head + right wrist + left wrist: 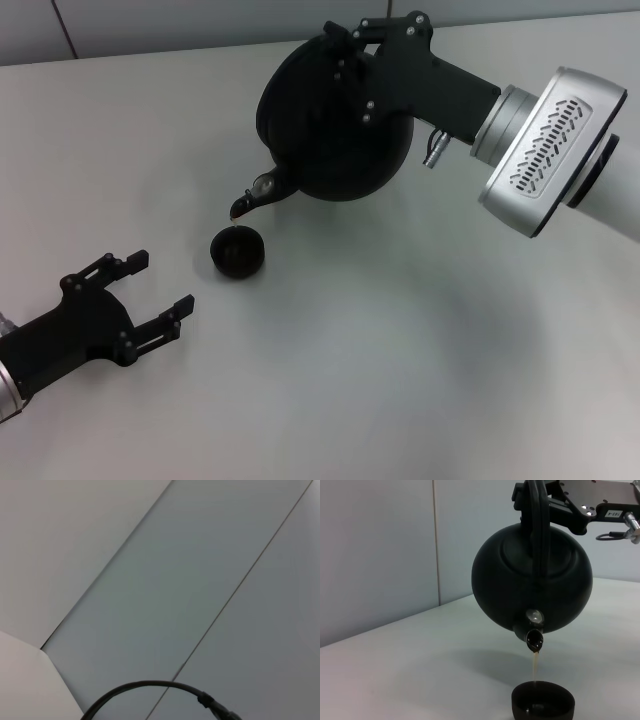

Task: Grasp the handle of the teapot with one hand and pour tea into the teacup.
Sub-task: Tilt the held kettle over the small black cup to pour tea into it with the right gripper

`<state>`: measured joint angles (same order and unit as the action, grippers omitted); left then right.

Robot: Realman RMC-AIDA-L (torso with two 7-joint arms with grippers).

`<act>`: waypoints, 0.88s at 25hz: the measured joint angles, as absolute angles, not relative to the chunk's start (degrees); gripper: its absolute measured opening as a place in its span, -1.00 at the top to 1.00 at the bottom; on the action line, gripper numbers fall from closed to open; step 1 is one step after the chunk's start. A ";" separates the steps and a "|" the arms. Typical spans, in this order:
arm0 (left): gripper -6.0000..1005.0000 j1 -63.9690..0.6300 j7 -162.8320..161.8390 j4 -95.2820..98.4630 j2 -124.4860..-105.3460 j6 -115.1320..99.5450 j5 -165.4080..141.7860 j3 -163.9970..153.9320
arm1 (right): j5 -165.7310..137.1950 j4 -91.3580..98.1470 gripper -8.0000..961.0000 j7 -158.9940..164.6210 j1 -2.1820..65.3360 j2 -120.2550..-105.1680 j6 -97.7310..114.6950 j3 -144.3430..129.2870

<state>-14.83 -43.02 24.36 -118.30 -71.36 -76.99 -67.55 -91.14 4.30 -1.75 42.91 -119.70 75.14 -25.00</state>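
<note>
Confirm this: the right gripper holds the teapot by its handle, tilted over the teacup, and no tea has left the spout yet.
Not quite. Tea is already flowing: the left wrist view shows a thin stream from the spout into the teacup. The rest holds: the right gripper holds the tilted teapot by its handle.

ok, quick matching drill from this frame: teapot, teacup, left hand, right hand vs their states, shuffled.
1 teapot
2 teacup
3 left hand
4 right hand

a open, idle over the table
b standing on the table under the spout
c lifted and tilted, tea streaming out
d shut on the handle

Pairs: 1-c, 2-b, 3-a, 4-d
</note>
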 joint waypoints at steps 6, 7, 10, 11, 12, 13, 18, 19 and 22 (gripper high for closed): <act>-0.59 -14.93 -43.04 24.36 -118.30 -71.36 -76.99 -67.67 | -91.14 4.30 0.79 -2.99 42.53 -119.71 75.14 -24.96; -0.59 -14.95 -43.05 24.36 -118.30 -71.36 -76.99 -67.68 | -91.14 4.28 0.79 -3.31 42.48 -119.71 75.14 -24.96; -0.59 -14.99 -43.07 24.37 -118.30 -71.36 -76.99 -67.68 | -91.14 4.28 0.80 -3.56 42.41 -119.71 75.14 -24.96; -0.59 -15.00 -43.09 24.41 -118.30 -71.36 -76.99 -67.68 | -91.14 4.23 0.80 -3.57 42.39 -119.71 75.14 -24.96; -0.59 -15.01 -43.13 24.45 -118.30 -71.36 -76.99 -67.68 | -91.14 4.13 0.80 -3.57 42.37 -119.71 75.14 -24.96; -0.59 -15.01 -43.23 24.47 -118.30 -71.36 -76.99 -67.68 | -91.14 4.03 0.80 -3.61 42.35 -119.71 75.14 -24.95; -0.59 -14.90 -43.48 24.77 -118.30 -71.37 -77.00 -67.68 | -91.14 3.47 0.80 0.62 42.54 -119.70 73.98 -24.96; -0.59 -14.81 -43.48 24.91 -118.30 -71.36 -76.99 -67.67 | -91.14 3.47 0.80 2.85 42.64 -119.66 73.48 -24.96; -0.59 -14.64 -43.50 25.20 -118.30 -71.38 -76.99 -67.63 | -91.13 3.98 0.80 9.36 42.56 -119.49 72.72 -24.95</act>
